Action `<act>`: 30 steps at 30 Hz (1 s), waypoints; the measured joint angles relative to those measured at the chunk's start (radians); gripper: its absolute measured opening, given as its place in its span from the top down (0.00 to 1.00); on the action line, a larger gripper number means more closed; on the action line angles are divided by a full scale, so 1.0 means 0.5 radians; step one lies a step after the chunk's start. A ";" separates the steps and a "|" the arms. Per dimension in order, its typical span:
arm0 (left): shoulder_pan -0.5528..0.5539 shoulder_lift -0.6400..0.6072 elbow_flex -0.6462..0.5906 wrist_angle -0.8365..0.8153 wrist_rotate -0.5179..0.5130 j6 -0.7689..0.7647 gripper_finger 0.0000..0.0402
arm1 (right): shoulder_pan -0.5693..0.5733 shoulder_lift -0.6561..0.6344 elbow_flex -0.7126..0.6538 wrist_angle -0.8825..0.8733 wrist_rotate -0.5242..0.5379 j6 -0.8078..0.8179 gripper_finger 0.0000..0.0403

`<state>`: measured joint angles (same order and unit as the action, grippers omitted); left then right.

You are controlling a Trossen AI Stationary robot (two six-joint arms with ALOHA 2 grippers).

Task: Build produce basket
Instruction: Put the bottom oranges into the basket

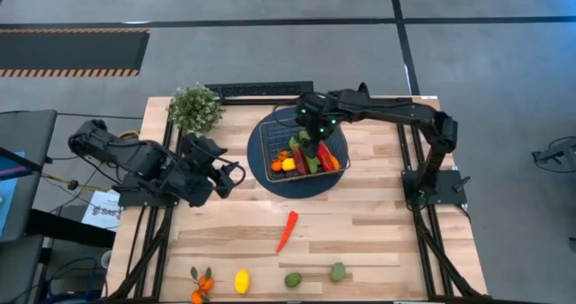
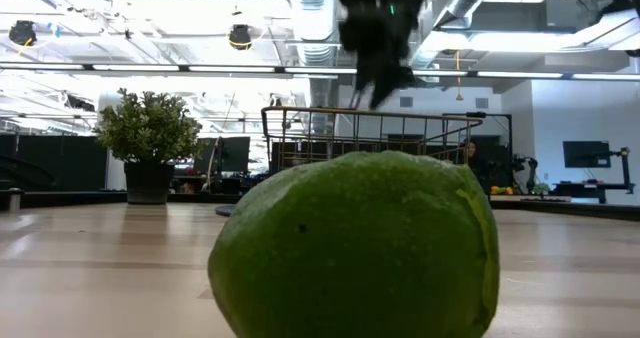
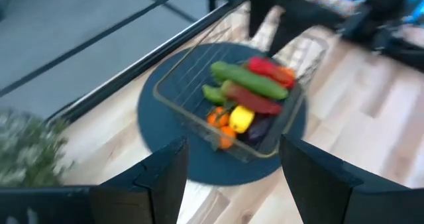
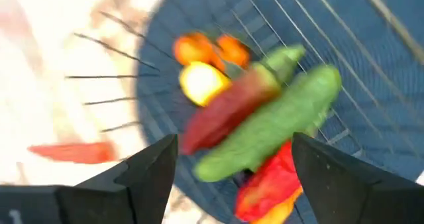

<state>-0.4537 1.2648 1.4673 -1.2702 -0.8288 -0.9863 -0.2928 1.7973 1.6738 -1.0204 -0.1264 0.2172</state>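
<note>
The wire basket (image 1: 270,140) stands on a dark blue disc (image 1: 263,174) at the table's far middle. It holds cucumbers (image 4: 278,121), red peppers (image 4: 228,105), a lemon (image 4: 202,81) and tangerines (image 4: 195,48). My right gripper (image 1: 310,135) hangs open and empty just above the basket, over the produce (image 4: 235,144). My left gripper (image 1: 238,174) is open and empty to the left of the disc, facing the basket (image 3: 232,144). A red pepper (image 1: 286,230) lies on the table nearer the front.
Along the near edge lie tangerines (image 1: 201,284), a lemon (image 1: 241,281) and two limes (image 1: 292,280) (image 1: 337,271); one lime fills the low view (image 2: 355,243). A bushy potted plant (image 1: 194,108) stands at the far left, close to my left arm.
</note>
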 joint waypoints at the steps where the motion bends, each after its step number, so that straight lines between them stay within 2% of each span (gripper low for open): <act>1: 0.000 0.024 0.000 -0.052 -0.005 -0.074 0.45 | 0.029 0.000 0.083 -0.043 0.000 -0.010 0.24; 7: -0.001 0.277 0.000 -0.208 0.044 -0.360 0.45 | 0.224 0.000 0.584 -0.231 0.000 -0.036 0.25; 12: -0.001 0.547 0.000 -0.211 0.226 -0.428 0.45 | 0.402 -0.002 0.920 -0.417 0.050 -0.085 0.25; 15: -0.004 0.688 0.000 -0.263 0.428 -0.415 0.45 | 0.496 -0.002 1.071 -0.557 0.116 -0.090 0.25; 18: -0.045 0.774 0.000 -0.370 0.748 -0.341 0.45 | 0.578 -0.002 1.182 -0.703 0.218 -0.091 0.25; 23: -0.189 0.767 -0.002 -0.479 1.254 -0.315 0.45 | 0.660 -0.002 1.259 -0.866 0.387 -0.086 0.25; 26: -0.326 0.705 -0.002 -0.470 1.391 -0.514 0.45 | 0.682 -0.002 1.259 -0.892 0.410 -0.083 0.25; 30: -0.563 0.644 -0.001 -0.438 1.466 -1.020 0.45 | 0.708 -0.002 1.259 -0.889 0.416 -0.061 0.25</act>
<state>-0.7353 1.5870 1.4670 -1.4892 -0.0959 -1.4962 0.0613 1.7962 2.3032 -1.4650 0.0814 0.1867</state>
